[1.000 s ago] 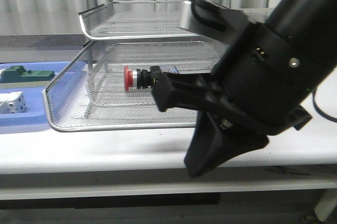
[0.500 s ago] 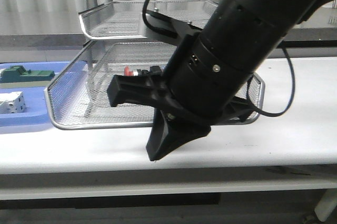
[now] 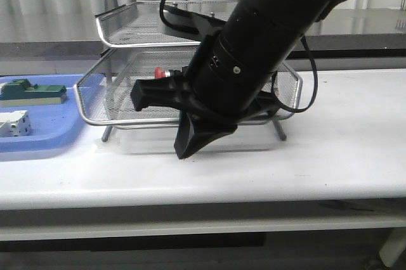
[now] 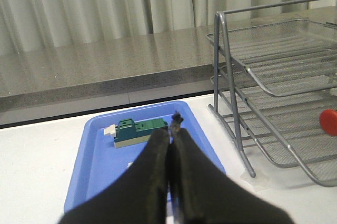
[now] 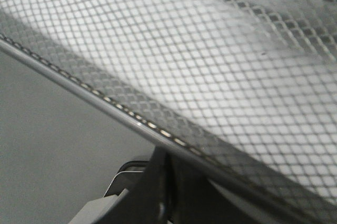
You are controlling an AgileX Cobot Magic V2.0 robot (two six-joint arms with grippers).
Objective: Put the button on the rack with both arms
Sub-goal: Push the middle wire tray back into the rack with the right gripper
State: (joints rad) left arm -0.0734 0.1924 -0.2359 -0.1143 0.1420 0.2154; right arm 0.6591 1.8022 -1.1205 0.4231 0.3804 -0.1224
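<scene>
1. Front view: the button [image 3: 161, 72] is lying in the middle tier of the rack [image 3: 127, 32], only its red head peeking out beside the right arm [image 3: 266, 35], which is crowding the rack's front. So the placing looks done, and I judge this to be the closing step. The right pincer [image 3: 149, 92] is showing as a dark block level with that tier's front rim; whether its jaws are parted or pressed together cannot be told here. The next move, as I read it, calls for that arm to keep pushing the pulled-out tier back into the rack. The desk [image 3: 355, 156] is offering open room toward its right and front edges; toward the left edge the blue tray [image 3: 44, 143] is sitting just beside the rack.

2. Left wrist view: the left pincer [image 4: 169, 132] is hanging with its jaws pressed together on nothing, above the blue tray [image 4: 100, 150], where a green block [image 4: 138, 131] is lying. The rack [image 4: 231, 103] is standing just beside the tray, and a red sliver of the button [image 4: 330, 121] is showing in a mesh tier.

3. Right wrist view: mesh and a rim wire of the rack [image 5: 105, 105] are filling the picture, very near the lens. The dark fingers [image 5: 158, 182] are lying close together under the rim, but whether they are fully shut cannot be told. The button is hidden here.
</scene>
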